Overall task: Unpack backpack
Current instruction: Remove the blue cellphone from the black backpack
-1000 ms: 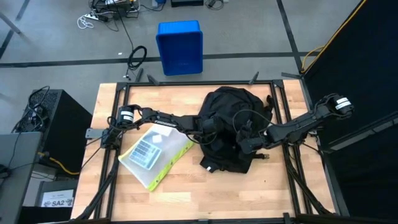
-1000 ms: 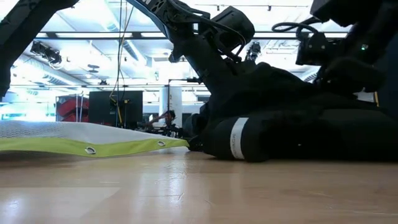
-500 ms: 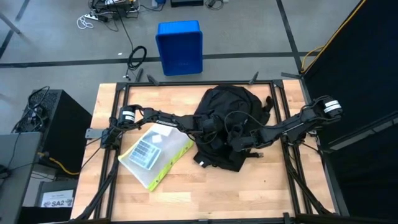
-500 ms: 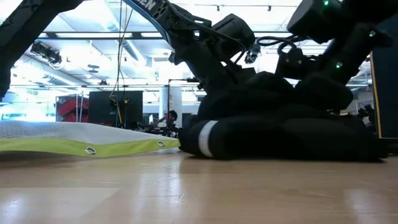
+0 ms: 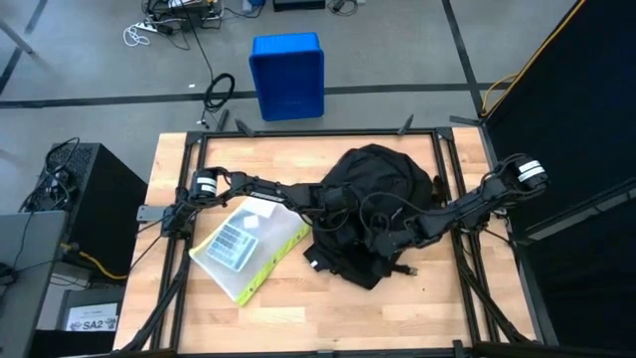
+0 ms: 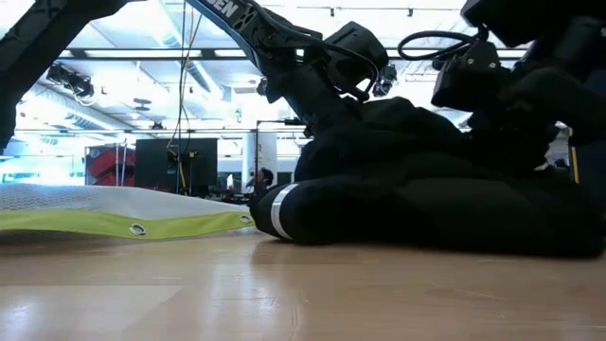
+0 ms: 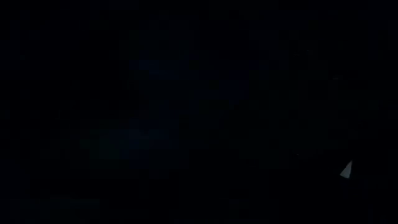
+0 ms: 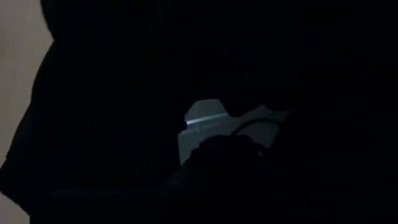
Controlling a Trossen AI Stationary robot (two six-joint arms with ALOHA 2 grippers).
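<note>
The black backpack [image 5: 376, 209] lies in a heap on the table's right half, and in the low view [image 6: 426, 208] its end with the white stripe [image 6: 277, 210] rests on the wood. My left arm reaches in from the left, and its wrist [image 5: 333, 202] sits at the pack's left side with the gripper buried in the fabric. My right arm comes from the right, its wrist [image 5: 390, 234] over the pack's near part. Both wrist views are almost black. The right one shows only a pale patch [image 8: 205, 121] among dark fabric and a strip of pale table at the left edge.
A flat white and lime-green pouch [image 5: 248, 249] lies on the table to the left of the backpack, under my left arm. A blue plastic bin [image 5: 288, 75] stands on the floor beyond the far edge. Bare wood [image 5: 298, 318] shows along the near edge.
My right gripper has moved toward the table's near edge, deeper over the backpack. The backpack has been pushed and reshaped: its near end with the white stripe has slid toward the table's left, closer to the pouch, while the far part has bulged up and rounded.
</note>
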